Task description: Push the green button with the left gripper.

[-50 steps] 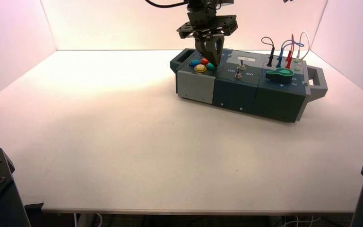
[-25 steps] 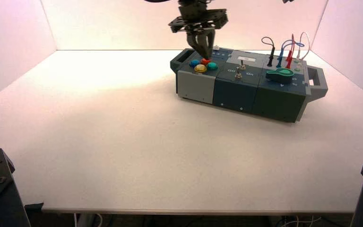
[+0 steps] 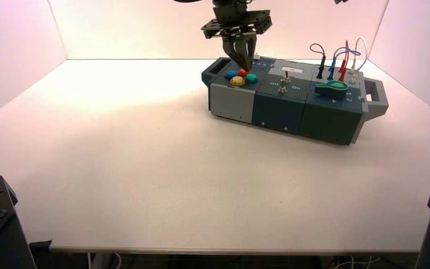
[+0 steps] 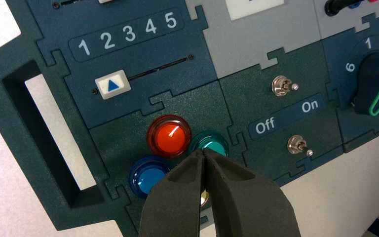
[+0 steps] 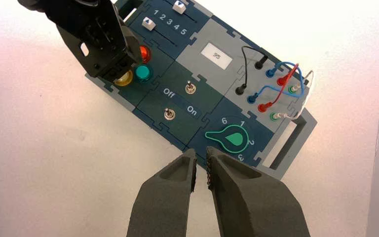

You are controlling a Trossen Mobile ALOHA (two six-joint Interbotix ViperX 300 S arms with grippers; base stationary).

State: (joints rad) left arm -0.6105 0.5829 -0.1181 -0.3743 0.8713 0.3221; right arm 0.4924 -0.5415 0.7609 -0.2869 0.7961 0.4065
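White table (image 3: pixel 145 168) and pale walls surround the scene, and the box (image 3: pixel 291 112) stands far from the camera, under the left arm. Compared with one second ago, the left gripper (image 3: pixel 244 65) has lifted off the button cluster and shifted a little toward the handle end of the box; in the last half second it has almost not moved. One second ago its tips were low at the green button (image 3: pixel 251 78), but I judge that the press has probably not been made yet, as the pictures do not show that the button went down. The fingers are pressed together into one narrow point and hold nothing. In the left wrist view the left gripper (image 4: pixel 205 154) hovers with its tip over the middle of the four buttons: the green button (image 4: pixel 208 143) is just beside the tip and partly hidden by it, the red button (image 4: pixel 169 137) is near on the other side, and the blue button (image 4: pixel 147 176) is close too. The right gripper (image 5: pixel 201 170) waits high above the box, nearly closed and empty.
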